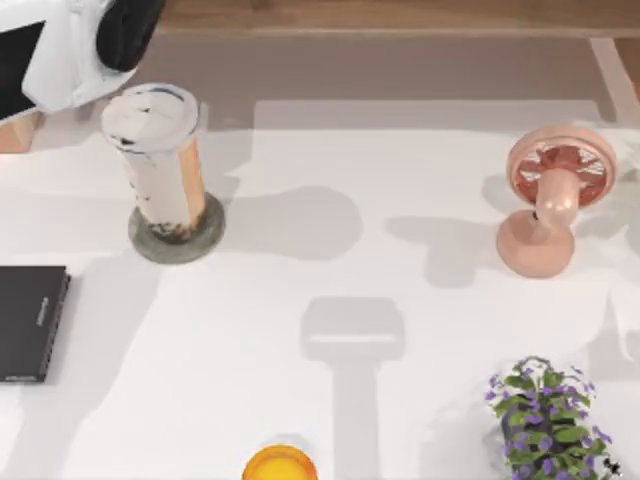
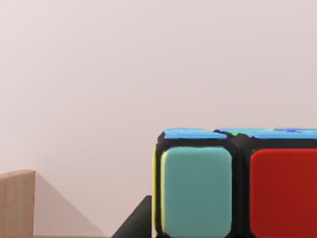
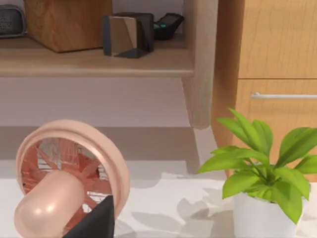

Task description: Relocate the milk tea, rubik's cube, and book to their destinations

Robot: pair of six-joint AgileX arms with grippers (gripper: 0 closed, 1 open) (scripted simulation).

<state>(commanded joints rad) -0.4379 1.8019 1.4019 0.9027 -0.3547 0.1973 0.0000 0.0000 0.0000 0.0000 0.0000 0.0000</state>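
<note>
A pink desk fan (image 3: 64,178) stands on the white tabletop (image 3: 173,208), its round grille facing away and its motor housing toward the camera. A dark finger tip (image 3: 96,220) overlaps the fan's lower edge. Well to the fan's side sits a green leafy plant (image 3: 262,158) in a white pot (image 3: 265,215). Behind the fan runs a wooden shelf (image 3: 94,62) carrying a wooden box (image 3: 67,22) and dark objects (image 3: 129,32). Behind the plant stands a wooden cabinet (image 3: 277,44) with a metal handle (image 3: 282,95).
</note>
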